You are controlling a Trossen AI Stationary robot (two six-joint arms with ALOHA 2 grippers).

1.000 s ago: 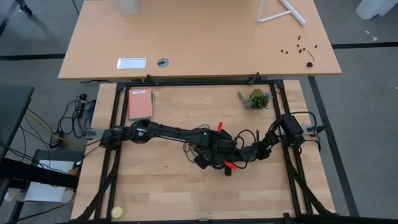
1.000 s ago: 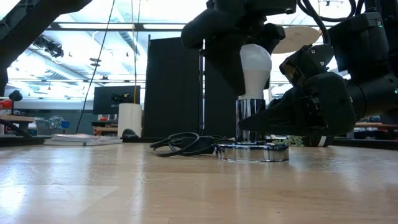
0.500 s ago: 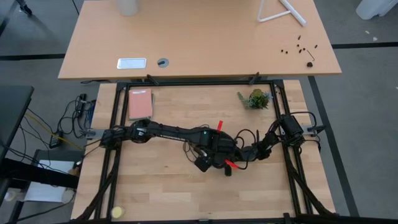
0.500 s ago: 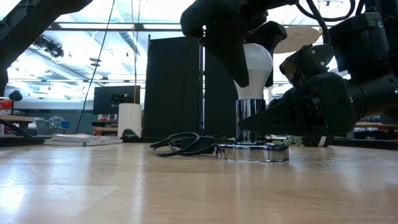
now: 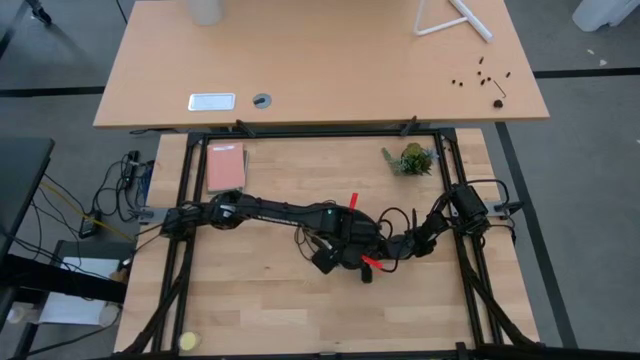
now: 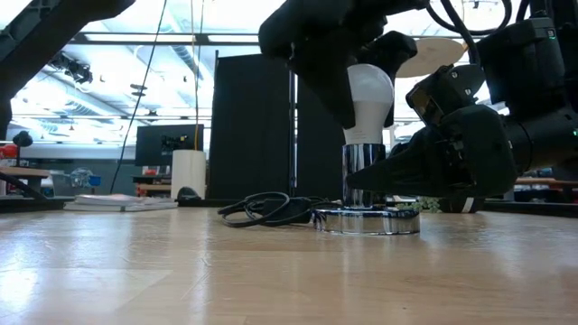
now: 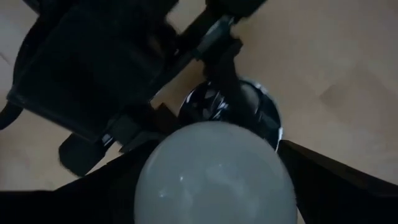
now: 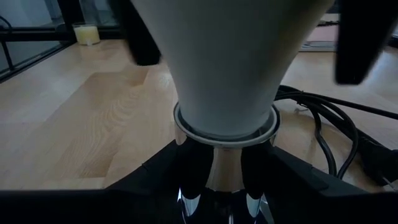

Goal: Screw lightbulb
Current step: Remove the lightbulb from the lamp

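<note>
The white lightbulb stands upright in the chrome neck of a round silvery socket disc that lies flat on the table. My left gripper reaches down over the bulb and is open, with one finger on each side of the globe. My right gripper comes in level from the table's right and is shut on the socket neck below the bulb. In the high view both grippers meet mid-table and hide the bulb. My right gripper pinches the socket's chrome neck between its two fingers, just under the collar where the bulb enters. The fingers lie level, coming from the table's right side. The socket stands upright with its disc flat on the table.
The socket's black cord lies coiled on the table left of the disc. A pink notebook is at the far left and a small plant at the far right. A yellow object sits at the near left corner. Bare wood lies toward the near edge.
My left gripper has tipped a little over the bulb without shifting place; in the low view one finger now crosses the front of the globe's left side. The bulb, the socket and my right gripper have kept still.
</note>
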